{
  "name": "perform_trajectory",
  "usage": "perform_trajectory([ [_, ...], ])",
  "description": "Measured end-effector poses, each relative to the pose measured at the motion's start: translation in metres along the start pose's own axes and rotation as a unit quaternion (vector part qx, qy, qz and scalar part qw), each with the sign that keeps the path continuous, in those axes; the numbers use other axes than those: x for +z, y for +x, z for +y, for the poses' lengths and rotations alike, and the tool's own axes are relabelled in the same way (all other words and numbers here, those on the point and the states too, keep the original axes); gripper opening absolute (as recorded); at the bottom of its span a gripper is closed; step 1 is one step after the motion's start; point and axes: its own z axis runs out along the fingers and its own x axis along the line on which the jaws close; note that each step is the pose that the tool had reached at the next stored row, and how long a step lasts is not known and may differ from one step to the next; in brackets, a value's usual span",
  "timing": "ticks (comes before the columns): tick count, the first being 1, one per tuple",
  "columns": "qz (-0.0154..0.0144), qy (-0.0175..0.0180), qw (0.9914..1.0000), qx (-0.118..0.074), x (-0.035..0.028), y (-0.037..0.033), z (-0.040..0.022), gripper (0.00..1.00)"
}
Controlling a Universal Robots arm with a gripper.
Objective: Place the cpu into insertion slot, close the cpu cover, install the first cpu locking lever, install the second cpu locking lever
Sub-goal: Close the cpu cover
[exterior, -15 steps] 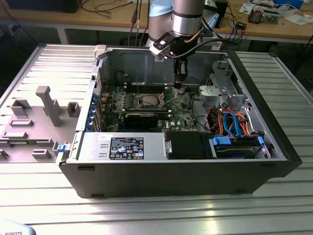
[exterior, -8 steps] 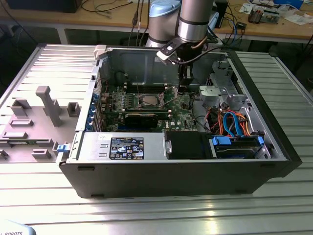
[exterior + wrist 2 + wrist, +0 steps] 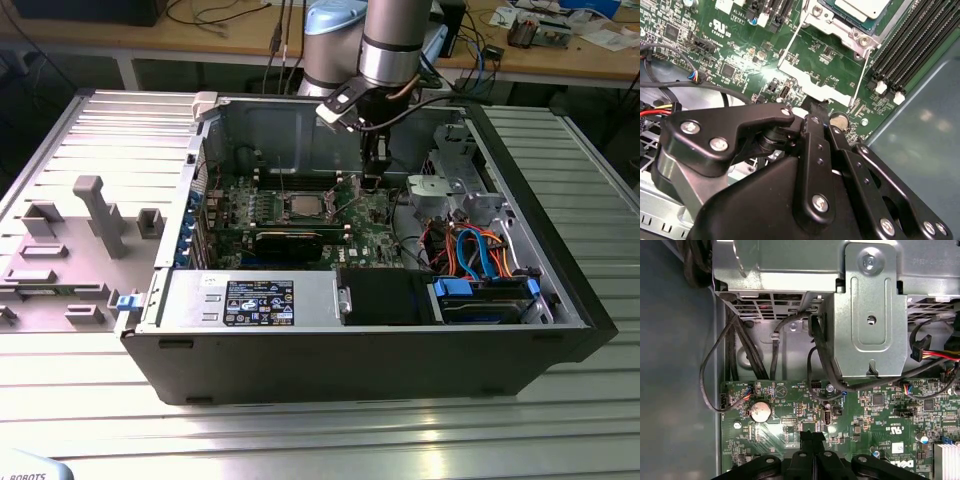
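Silver cpu (image 3: 861, 6) cut off in second wrist view; gripper (image 3: 812, 435) pinched closed

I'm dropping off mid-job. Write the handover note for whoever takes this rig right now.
Gripper: shut, nothing visibly held, low over the green motherboard beside the insertion slot.
Cpu: sits in the slot, silver top up.
Done: cpu placement.
Cpu cover: open.
Cannot tell: whether the two thin wire levers beside the slot are latched.
Left: cover, both locking levers.
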Motion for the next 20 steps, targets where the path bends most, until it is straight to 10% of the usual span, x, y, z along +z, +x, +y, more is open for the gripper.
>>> perform_trajectory([
  [20, 0.0000, 0.0000, 1.00000, 0.000, 0.0005, -0.0061, -0.0074, 0.11],
])
